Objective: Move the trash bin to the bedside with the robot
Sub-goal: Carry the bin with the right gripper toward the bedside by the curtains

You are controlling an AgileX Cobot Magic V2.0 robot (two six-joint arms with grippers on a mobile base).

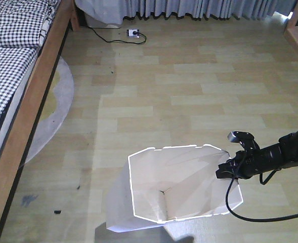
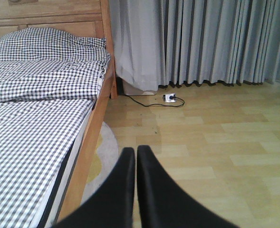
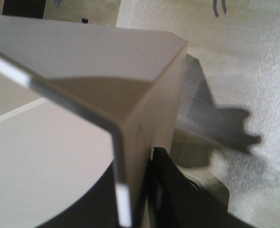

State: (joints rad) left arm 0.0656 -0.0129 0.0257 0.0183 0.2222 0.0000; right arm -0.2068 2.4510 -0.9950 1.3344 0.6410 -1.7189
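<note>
Right gripper (image 1: pixel 223 170) pinched on trash bin (image 1: pixel 174 185) rim, right side. Left gripper (image 2: pixel 136 178) closed, empty. Bin held above open floor, well apart from bed (image 1: pixel 17 71). Looks like the carry step. Next: carry it left to the bed frame without the thin wall slipping.

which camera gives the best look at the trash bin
The exterior front-facing view: the whole trash bin shows, rim to base, with the right gripper on its rim. The right wrist view shows only a close rim corner. The left wrist view shows none of it.
</note>
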